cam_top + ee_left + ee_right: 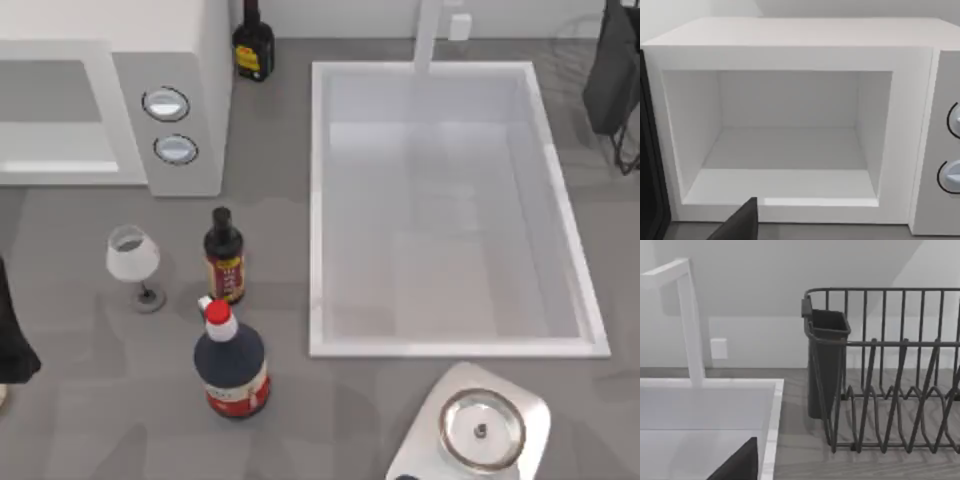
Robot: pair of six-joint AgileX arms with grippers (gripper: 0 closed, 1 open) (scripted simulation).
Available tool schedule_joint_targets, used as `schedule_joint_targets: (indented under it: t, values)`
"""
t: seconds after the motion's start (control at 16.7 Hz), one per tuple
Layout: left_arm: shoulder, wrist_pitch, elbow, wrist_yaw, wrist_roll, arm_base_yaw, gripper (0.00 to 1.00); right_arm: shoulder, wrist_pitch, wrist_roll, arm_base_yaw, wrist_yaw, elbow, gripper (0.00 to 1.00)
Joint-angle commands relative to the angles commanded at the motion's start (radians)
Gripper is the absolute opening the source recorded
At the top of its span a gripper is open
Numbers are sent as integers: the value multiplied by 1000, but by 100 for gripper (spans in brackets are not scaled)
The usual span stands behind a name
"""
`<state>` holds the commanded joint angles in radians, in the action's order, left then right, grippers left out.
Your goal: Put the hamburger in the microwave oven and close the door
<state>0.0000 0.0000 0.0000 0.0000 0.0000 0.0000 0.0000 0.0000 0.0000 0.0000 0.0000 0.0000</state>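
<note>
**Layout of the Counter**

The microwave oven (110, 100) stood at the table's far left, its cavity (785, 150) open before the left arm's fingers (740, 225). A glass (133, 262) and two bottles (224, 256) (231, 362) stood in front of it. The sink (320, 200) lay to their right, a rack (890, 380) beyond it.

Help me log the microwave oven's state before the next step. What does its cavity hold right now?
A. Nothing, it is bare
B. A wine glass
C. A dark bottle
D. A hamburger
A. The left wrist view looks straight into the microwave oven, and its open cavity shows bare white walls and floor with no item inside; the wine glass stands on the table outside.
</note>
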Motion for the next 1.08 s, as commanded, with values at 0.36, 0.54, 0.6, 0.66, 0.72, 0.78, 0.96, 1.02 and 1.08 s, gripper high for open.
schedule_joint_targets:
  t: [0.36, 0.54, 0.6, 0.66, 0.72, 0.78, 0.96, 1.02, 1.08]
  values:
    - [108, -81, 80, -14, 103, 28, 100, 0, 0, 0, 0, 0, 0, 100]
    - [297, -206, 198, -17, 269, 52, 100, 0, 0, 0, 0, 0, 0, 100]
    - [376, -255, 244, -16, 336, 60, 100, 0, 0, 0, 0, 0, 0, 100]
    - [461, -308, 294, -14, 407, 67, 100, 0, 0, 0, 0, 0, 0, 100]
    - [551, -362, 345, -12, 479, 75, 100, 0, 0, 0, 0, 0, 0, 100]
    - [642, -418, 398, -10, 553, 83, 100, 0, 0, 0, 0, 0, 0, 100]
    - [920, -585, 559, -4, 774, 109, 100, 0, 0, 0, 0, 0, 0, 100]
    - [1011, -637, 611, -2, 845, 118, 100, 0, 0, 0, 0, 0, 0, 100]
    - [1098, -688, 660, -1, 913, 126, 100, 0, 0, 0, 0, 0, 0, 100]
